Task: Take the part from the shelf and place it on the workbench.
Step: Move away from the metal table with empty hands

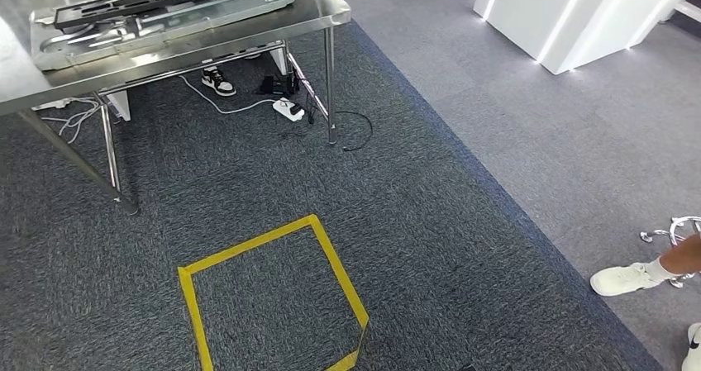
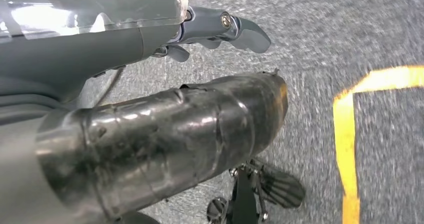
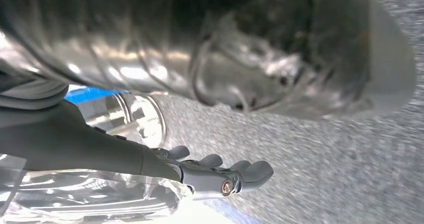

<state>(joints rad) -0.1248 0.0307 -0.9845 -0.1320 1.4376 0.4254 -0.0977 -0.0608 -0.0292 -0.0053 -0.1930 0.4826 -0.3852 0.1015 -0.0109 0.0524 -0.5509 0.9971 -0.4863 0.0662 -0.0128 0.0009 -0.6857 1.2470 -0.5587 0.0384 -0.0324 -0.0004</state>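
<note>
Left hand (image 2: 165, 109) and right hand (image 3: 192, 170) are hanging empty, fingers loose, above carpet (image 1: 397, 222), while a metal part (image 1: 165, 14) is lying on the workbench (image 1: 248, 45), suggesting placement is probably finished.

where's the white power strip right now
In the head view the white power strip lies on the dark carpet under the steel table, beside its right front leg and near a person's sneaker.

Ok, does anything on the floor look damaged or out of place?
Yes. The yellow tape square on the carpet is peeling at its near right corner, where the strip curls up. Under the metal table, a white power strip and loose cables lie across the carpet.
</note>
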